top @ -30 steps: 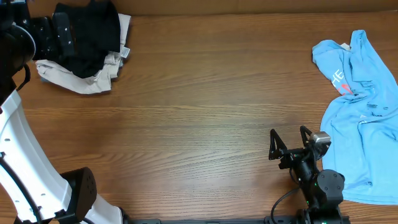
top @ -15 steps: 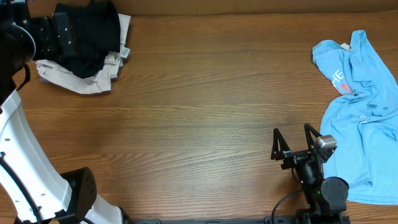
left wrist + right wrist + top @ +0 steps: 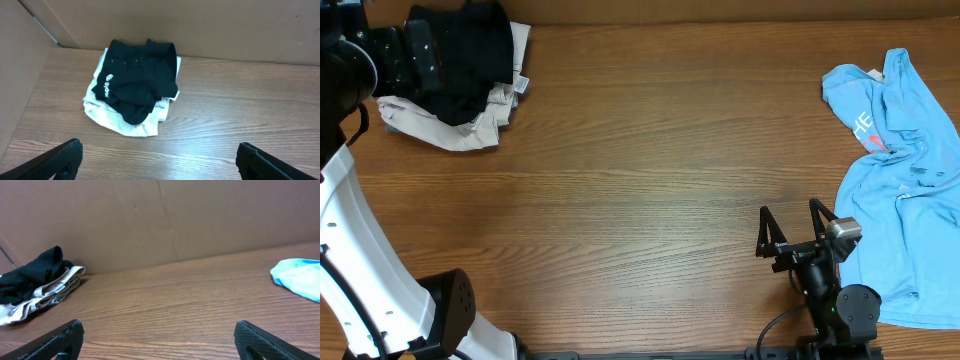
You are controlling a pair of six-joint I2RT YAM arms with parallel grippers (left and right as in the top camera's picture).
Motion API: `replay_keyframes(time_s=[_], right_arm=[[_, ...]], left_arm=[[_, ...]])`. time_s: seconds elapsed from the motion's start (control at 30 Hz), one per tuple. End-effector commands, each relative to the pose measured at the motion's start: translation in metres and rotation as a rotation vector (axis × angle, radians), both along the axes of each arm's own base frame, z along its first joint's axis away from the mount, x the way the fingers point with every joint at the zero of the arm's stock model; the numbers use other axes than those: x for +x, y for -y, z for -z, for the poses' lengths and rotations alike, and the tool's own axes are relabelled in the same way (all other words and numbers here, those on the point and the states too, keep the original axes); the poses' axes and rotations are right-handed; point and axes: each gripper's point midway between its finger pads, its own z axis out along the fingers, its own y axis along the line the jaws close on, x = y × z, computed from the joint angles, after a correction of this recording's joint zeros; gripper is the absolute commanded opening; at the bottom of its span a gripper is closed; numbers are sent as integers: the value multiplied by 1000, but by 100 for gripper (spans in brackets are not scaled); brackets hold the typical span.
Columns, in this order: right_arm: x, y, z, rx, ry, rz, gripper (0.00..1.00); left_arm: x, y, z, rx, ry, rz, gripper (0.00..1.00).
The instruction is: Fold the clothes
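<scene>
A crumpled light blue shirt (image 3: 905, 180) lies at the right side of the table; its edge shows in the right wrist view (image 3: 300, 278). A pile of a black garment (image 3: 465, 50) on white and beige clothes (image 3: 445, 128) lies at the far left corner, also seen in the left wrist view (image 3: 137, 82) and the right wrist view (image 3: 40, 282). My right gripper (image 3: 790, 228) is open and empty near the front edge, just left of the blue shirt (image 3: 160, 340). My left gripper (image 3: 160, 160) is open and empty, held above the table near the pile.
A brown cardboard wall (image 3: 160, 220) runs along the table's far edge and left side (image 3: 20, 60). The bare wooden table (image 3: 650, 170) spreads between the two clothes piles. The left arm's white link shows at the front left.
My right gripper rose slightly, then stayed still. The left arm and the clothes have not moved.
</scene>
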Motion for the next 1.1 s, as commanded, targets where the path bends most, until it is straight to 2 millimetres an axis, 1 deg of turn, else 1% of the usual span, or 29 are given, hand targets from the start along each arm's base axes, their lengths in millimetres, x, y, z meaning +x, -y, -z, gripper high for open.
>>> replay_keyframes(time_s=[0.0, 0.4, 0.57, 0.6, 0.67, 0.73, 0.77, 0.83, 0.93, 1.07], right_arm=[[0, 0, 2, 3, 2, 5, 100], [0, 0, 2, 3, 2, 5, 100], [0, 0, 2, 3, 2, 5, 100], [0, 0, 2, 3, 2, 5, 100], [0, 0, 2, 3, 2, 5, 100], [0, 0, 2, 3, 2, 5, 100], [0, 0, 2, 3, 2, 5, 100], [0, 0, 2, 3, 2, 5, 100], [0, 0, 2, 3, 2, 5, 100], [0, 0, 2, 3, 2, 5, 100]], left_arm=[[1, 3, 1, -12, -2, 6, 100], [0, 4, 0, -12, -1, 8, 100], [-15, 8, -15, -2, 42, 8, 100], [-20, 7, -20, 13, 57, 1, 100], [-32, 7, -21, 20, 52, -11, 100], [-45, 11, -14, 7, 35, -7, 100], [-48, 20, -8, -17, 46, 28, 100], [-48, 29, -3, -43, 76, 70, 100], [-50, 48, 12, -78, 135, 153, 100], [-57, 70, 42, -70, 213, 229, 100]])
